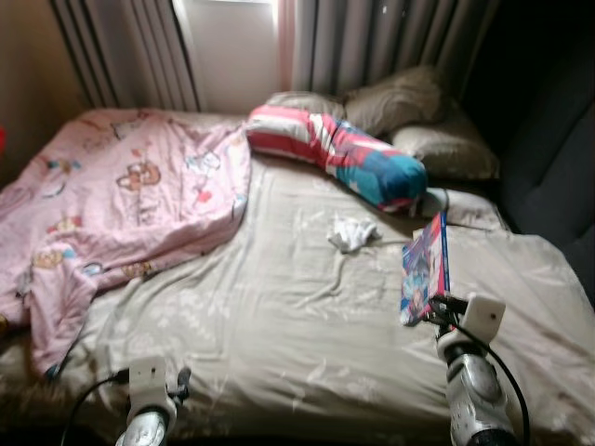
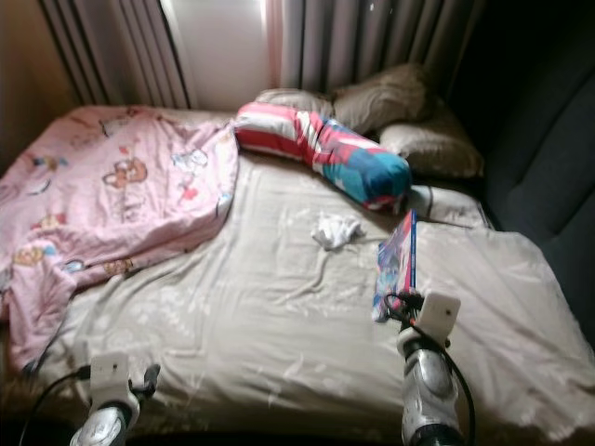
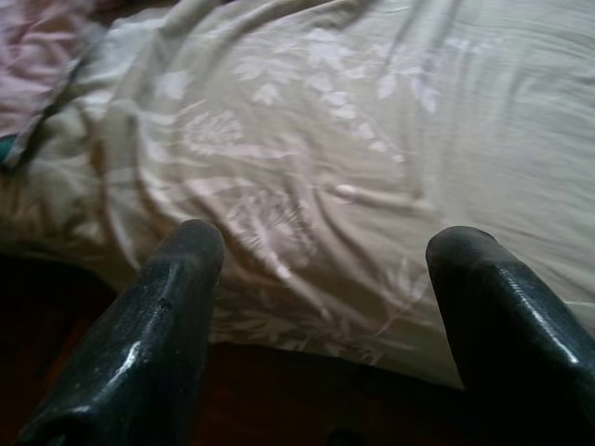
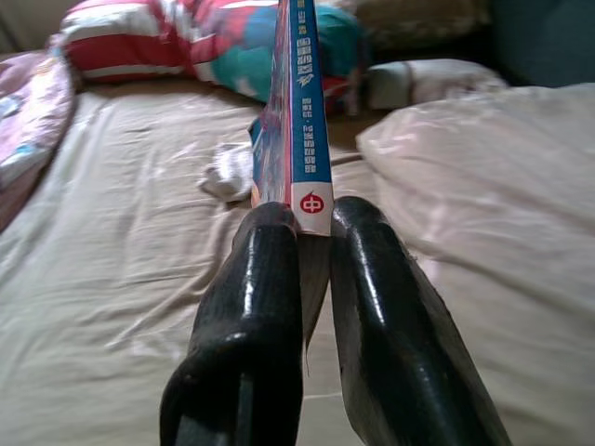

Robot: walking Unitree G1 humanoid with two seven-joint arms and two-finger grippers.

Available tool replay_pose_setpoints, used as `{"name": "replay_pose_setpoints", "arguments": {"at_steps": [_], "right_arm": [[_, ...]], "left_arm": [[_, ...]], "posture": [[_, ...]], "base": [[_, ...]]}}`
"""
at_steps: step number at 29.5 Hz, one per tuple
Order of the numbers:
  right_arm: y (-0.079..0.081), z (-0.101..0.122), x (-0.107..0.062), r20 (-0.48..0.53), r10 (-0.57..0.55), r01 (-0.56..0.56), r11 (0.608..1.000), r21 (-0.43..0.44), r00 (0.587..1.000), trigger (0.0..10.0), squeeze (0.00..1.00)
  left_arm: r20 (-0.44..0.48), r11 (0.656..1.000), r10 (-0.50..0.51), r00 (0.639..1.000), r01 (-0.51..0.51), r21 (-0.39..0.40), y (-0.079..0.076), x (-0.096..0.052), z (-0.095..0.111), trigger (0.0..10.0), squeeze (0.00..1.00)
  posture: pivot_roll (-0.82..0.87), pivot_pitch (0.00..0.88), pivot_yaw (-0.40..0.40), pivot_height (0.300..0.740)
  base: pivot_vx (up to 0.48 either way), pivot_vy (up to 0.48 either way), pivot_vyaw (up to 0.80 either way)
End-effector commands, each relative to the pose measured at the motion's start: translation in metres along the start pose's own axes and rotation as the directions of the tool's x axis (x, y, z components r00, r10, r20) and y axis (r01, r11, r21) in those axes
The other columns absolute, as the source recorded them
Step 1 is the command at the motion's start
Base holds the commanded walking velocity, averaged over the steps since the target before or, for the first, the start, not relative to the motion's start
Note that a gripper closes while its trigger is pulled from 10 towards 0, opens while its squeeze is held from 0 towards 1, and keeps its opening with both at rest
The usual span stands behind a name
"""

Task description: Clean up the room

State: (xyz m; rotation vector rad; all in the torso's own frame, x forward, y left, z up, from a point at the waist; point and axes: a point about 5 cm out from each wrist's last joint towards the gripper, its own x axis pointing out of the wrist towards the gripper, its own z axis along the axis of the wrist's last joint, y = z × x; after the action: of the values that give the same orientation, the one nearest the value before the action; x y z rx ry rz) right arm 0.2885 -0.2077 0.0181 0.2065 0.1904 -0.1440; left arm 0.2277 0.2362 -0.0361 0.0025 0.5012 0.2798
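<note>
My right gripper (image 4: 314,216) is shut on a thin book (image 1: 425,269) with a blue spine and a colourful cover, holding it upright on edge above the right side of the bed. In the right wrist view the book's spine (image 4: 302,102) runs away from the two black fingers (image 4: 260,279). A crumpled white cloth (image 1: 352,232) lies on the beige sheet a little beyond the book. My left gripper (image 3: 321,251) is open, low over the bed's near edge, with nothing between its fingers (image 3: 172,307).
A pink cartoon blanket (image 1: 121,195) is bunched over the bed's left half. A red, white and blue striped bolster (image 1: 335,149) and grey pillows (image 1: 409,102) lie at the head. Curtains and a window stand behind. A dark wall (image 1: 558,139) borders the right.
</note>
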Motion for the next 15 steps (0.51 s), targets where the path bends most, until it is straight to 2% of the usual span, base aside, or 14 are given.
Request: {"name": "replay_pose_setpoints", "arguments": {"at_steps": [1, 6, 15], "right_arm": [[0.0048, 0.0099, 0.0053, 0.038, 0.019, -0.019, 1.0, -0.003, 0.999, 10.0, 0.0], [0.0039, 0.0084, 0.0045, 0.032, 0.016, -0.016, 1.0, -0.004, 0.999, 10.0, 0.0], [0.0041, 0.0067, 0.0043, 0.018, 0.017, -0.017, 1.0, -0.01, 1.0, 10.0, 0.0]], "left_arm": [[-0.006, 1.0, -0.005, 1.0, 0.005, 0.009, 0.0002, 0.0004, -0.0001, 10.0, 0.0], [-0.006, 1.0, -0.005, 1.0, 0.005, 0.012, 0.0004, 0.0002, -0.0003, 10.0, 0.0], [-0.006, 1.0, -0.005, 1.0, 0.005, 0.011, 0.0002, 0.0, -0.0007, 10.0, 0.0]], "posture": [[0.04, 0.02, -0.051, 0.731], [0.04, 0.024, -0.05, 0.731], [0.04, 0.026, -0.05, 0.731]], "base": [[0.0, 0.0, 0.0], [0.0, 0.0, 0.0], [0.0, -0.274, 0.0]]}}
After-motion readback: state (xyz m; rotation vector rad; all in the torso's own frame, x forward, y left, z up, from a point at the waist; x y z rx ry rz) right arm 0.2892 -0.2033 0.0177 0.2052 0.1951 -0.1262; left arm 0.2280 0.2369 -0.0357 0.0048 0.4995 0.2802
